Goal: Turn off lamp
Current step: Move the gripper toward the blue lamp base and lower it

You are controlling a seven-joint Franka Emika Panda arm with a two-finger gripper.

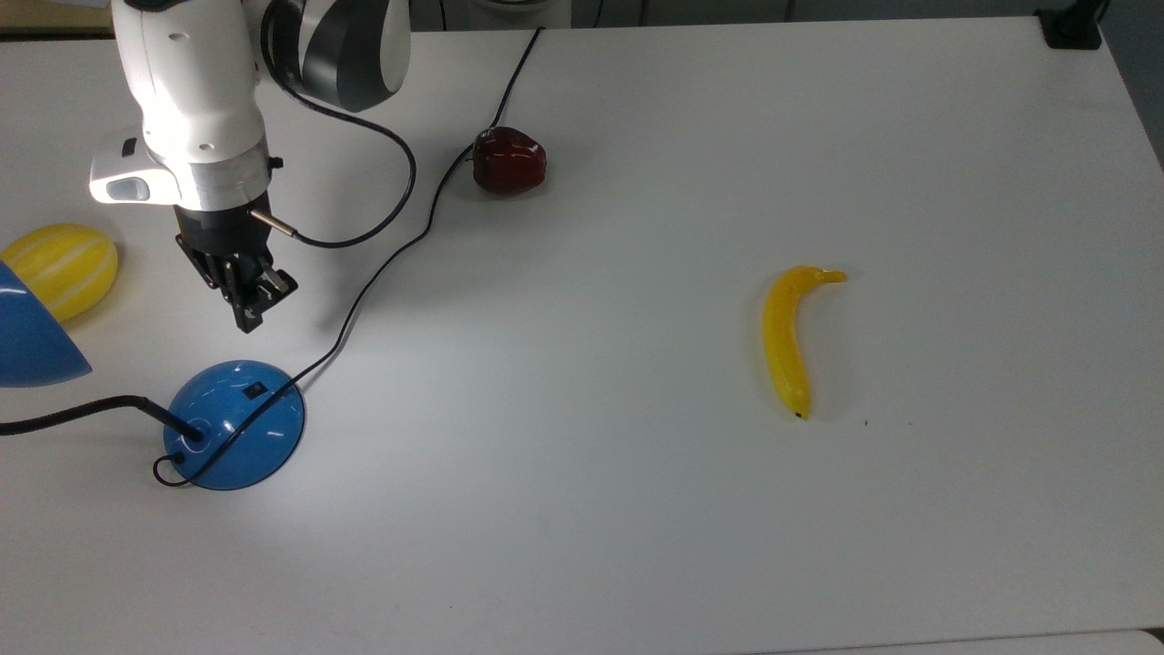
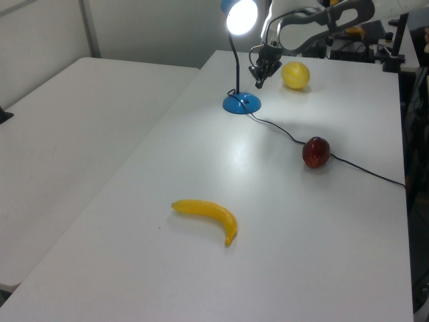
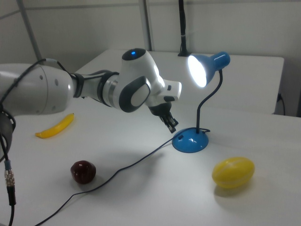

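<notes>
- Table [image 1: 637, 546]: white top, carries everything below.
- My arm [image 3: 56, 92]: white Panda, comes in from the right view's left; in the top view it enters at the upper left.
- Lamp [image 3: 190, 141]: blue dome base on the table at the top view's lower left, black neck curving up, blue shade [image 3: 209, 66] lit and glowing. Black rocker switch [image 1: 254, 392] sits on the dome's upper side.
- Cord [image 1: 391, 255]: thin black line from the base, runs up the top view past the apple to the table's far edge.
- My gripper [image 1: 247, 314]: fingers pressed together, nothing held. Tip points down at the base, hangs near it, not touching. In the top view it sits just beyond the dome's upper edge.
- Melon [image 3: 233, 172]: yellow, striped, near the base, on the right view's right.
- Banana [image 1: 789, 338]: yellow, well apart, on the top view's right.
- Apple [image 1: 508, 161]: dark red, touching the cord.
</notes>
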